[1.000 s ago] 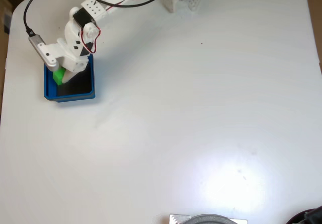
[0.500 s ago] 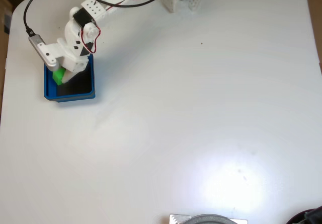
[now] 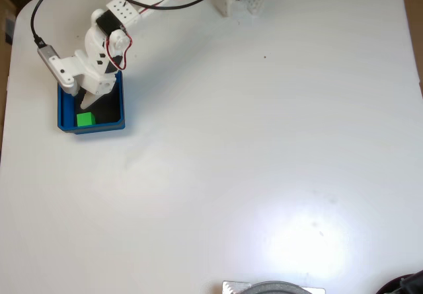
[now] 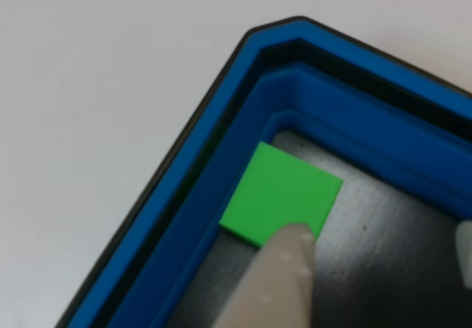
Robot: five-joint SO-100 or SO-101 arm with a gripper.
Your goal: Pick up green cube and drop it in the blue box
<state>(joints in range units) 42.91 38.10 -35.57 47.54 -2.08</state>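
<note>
One green cube [image 3: 85, 119] in blue box [image 3: 119, 123], gripper [image 3: 88, 100] parted

The cube [image 3: 84, 119] is a plain bright green with no marks, seen again in the other view [image 4: 282, 193]. The box [image 3: 117, 112] has solid blue walls, stepped in darker and lighter blue in the other view [image 4: 221, 166], and a near-black, faintly speckled floor. The arm [image 3: 109, 39] is white with black motor blocks and thin red and black wires. A grey plug on a black cable [image 3: 34, 16] sits at its left. The table [image 3: 264, 148] is plain white with a few tiny dark specks. A pale beige-white fingertip [image 4: 276, 284] crosses the near side of the other view
</note>
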